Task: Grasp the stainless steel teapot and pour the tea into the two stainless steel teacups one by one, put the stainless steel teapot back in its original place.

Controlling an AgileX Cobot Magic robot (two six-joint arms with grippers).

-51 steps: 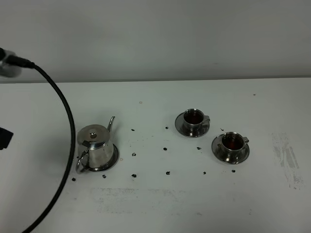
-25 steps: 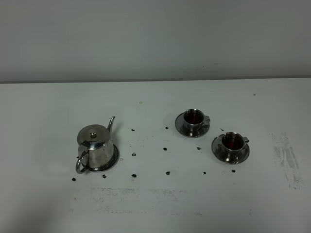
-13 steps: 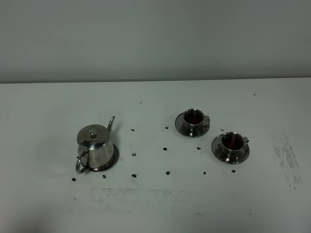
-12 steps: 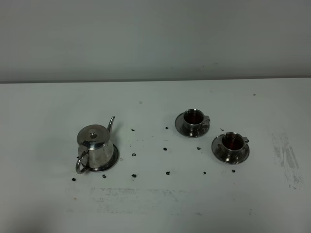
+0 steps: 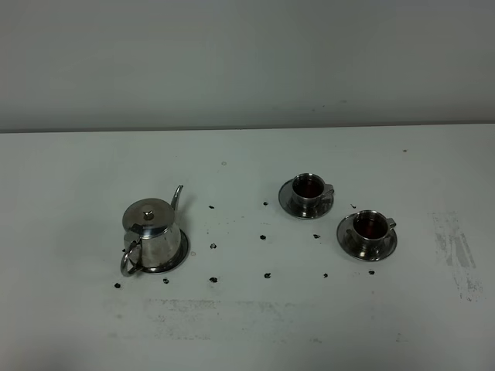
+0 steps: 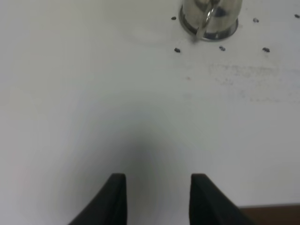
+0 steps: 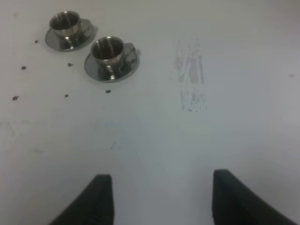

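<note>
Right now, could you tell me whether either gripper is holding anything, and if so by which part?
Nothing is held. The left gripper and right gripper are both open over bare table, apart from the teapot.

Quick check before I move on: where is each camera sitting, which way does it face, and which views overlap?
Exterior high: mounted high, looking down at the table, teapot left, two teacups right; no arm shows.
Left wrist: on the left arm, facing the teapot's handle; left gripper open, empty.
Right wrist: on the right arm, facing both teacups; right gripper open.
Shared: teapot in exterior and left wrist; teacups in exterior and right wrist.
</note>
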